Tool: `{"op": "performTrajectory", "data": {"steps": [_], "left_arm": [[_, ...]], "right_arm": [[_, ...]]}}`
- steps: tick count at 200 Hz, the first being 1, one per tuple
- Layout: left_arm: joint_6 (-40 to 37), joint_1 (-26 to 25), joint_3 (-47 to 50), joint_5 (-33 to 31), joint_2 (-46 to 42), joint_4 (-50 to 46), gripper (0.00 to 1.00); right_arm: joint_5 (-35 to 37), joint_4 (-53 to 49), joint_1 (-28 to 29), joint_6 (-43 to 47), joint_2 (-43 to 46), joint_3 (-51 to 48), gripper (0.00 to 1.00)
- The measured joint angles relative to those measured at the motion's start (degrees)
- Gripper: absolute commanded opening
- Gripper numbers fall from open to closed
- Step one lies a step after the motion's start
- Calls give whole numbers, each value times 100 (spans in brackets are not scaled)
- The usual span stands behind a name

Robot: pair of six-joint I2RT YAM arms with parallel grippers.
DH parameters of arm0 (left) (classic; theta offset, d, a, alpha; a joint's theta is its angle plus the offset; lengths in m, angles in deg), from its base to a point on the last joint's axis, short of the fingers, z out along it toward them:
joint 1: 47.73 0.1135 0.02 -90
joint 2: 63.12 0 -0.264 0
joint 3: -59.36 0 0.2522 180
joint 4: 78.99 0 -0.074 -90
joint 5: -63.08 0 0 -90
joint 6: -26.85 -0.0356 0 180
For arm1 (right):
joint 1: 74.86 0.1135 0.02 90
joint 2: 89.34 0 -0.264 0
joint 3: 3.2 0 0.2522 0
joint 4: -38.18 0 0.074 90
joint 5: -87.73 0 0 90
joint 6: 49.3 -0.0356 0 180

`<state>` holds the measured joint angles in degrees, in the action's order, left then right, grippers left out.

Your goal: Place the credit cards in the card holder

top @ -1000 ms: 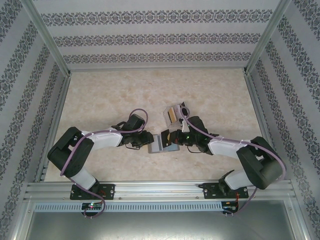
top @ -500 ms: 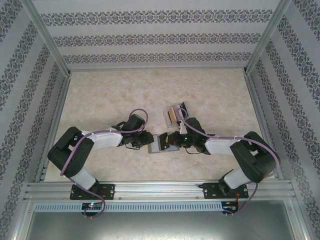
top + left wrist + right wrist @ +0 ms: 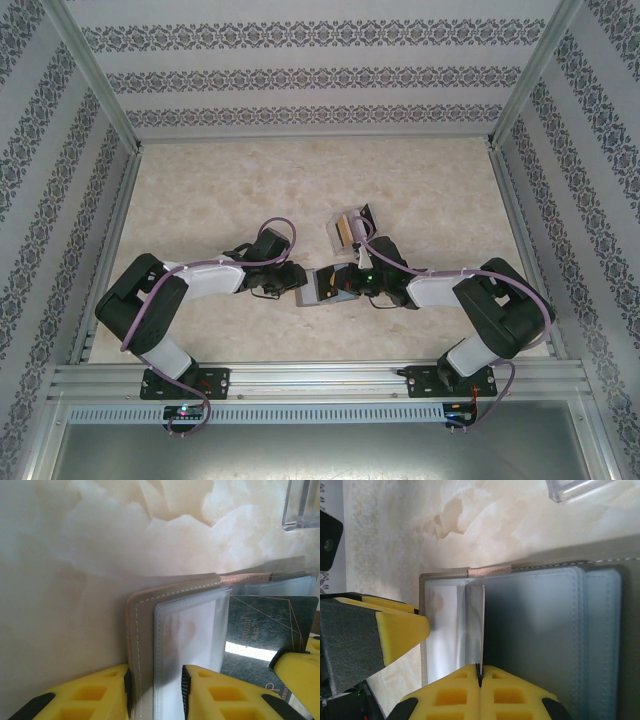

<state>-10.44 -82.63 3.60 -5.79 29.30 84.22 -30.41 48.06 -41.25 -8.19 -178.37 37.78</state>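
The card holder lies open on the marbled desk, a little below the middle of the overhead frame, right between the two arms. The left end effector reaches it from the left and the right end effector from the right.

In the left wrist view the holder fills the lower middle of the frame. Its grey stitched cover curves at the upper left corner, and a clear plastic sleeve lies on it. The two yellow fingers of the left end effector rise from the bottom edge and straddle the cover's edge and the sleeve, not yet clamped on that side of the holder.

A dark credit card with thin gold lines sits at the right of this frame, over the holder's inner panel. A bright strip of glare crosses it. A yellow finger of the right end effector overlaps its lower right corner.

In the right wrist view the yellow fingers at the bottom centre are pressed flat together on a thin sheet seen almost edge-on, which stands up from the holder's left panel near the fold. The grey-blue right panel spreads to the right, and one yellow finger of the left end effector pokes in from the left.

A clear plastic box stands on the desk just above the holder in the overhead frame, apart from it.
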Motion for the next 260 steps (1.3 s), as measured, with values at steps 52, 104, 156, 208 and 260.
{"op": "performTrajectory", "data": {"steps": [52,104,156,208,260], "left_arm": [[0,0,0,-17,0,-13,32],[0,0,0,-17,0,-15,31],[0,0,0,-20,0,-17,31],[0,0,0,-20,0,-20,31],[0,0,0,-20,0,-20,31]], "right_arm": [[13,-76,-87,302,22,-9,0],[-11,-146,-125,409,111,-13,0],[-44,61,-31,382,-151,9,0],[17,234,103,258,-262,20,0],[15,170,122,227,-280,90,4]]}}
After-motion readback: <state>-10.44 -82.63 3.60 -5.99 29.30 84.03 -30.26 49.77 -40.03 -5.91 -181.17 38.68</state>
